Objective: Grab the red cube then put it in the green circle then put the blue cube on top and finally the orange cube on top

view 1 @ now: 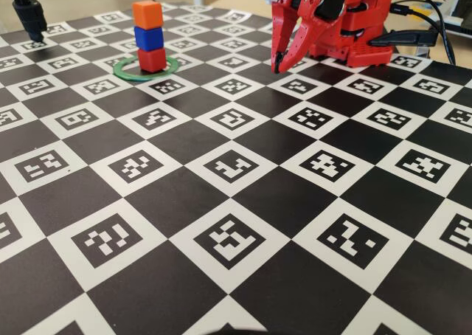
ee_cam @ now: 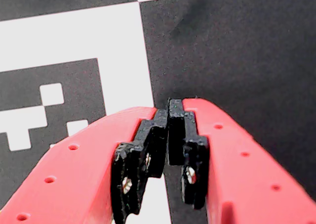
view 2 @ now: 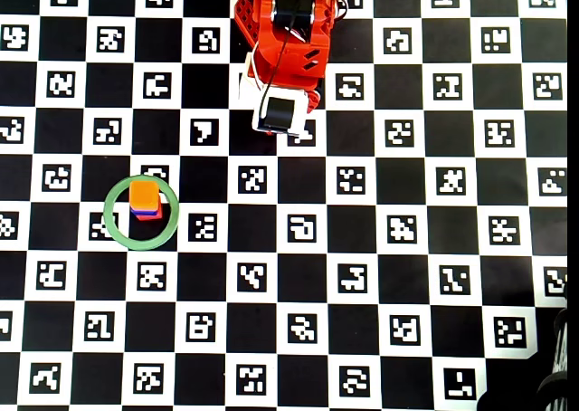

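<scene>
The stack looks finished: the red cube (view 1: 152, 59) sits inside the green circle (view 1: 125, 71), the blue cube (view 1: 149, 38) on it and the orange cube (view 1: 147, 15) on top, each slightly offset yet squarely borne. The gripper (view 1: 277, 67) hangs well apart beside the arm's base, tips just over the checkered surface (view 1: 243, 202), fingers (ee_cam: 148, 150) pressed together on nothing. A black stand (view 1: 29, 14) rises at the far left; nothing blocks the stack.

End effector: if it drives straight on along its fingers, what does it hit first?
The checkered board. The end effector is shut, empty and pointed down at a black square, nothing between; the gap is hard to judge.
</scene>
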Controlling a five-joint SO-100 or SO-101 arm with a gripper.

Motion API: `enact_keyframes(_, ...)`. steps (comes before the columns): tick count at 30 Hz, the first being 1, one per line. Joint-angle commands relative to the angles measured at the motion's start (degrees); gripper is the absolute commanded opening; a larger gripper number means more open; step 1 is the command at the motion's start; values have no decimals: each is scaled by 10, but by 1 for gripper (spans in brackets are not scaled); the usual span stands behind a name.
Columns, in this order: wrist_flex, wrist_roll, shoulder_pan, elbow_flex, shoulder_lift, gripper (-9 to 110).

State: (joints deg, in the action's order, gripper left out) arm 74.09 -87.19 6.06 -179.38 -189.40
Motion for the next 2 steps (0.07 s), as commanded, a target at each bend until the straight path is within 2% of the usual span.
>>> enact_keyframes(1, 38, -1, 4, -29, -30, -5)
enact_keyframes(2, 38, -1, 4, -29, -30, -5)
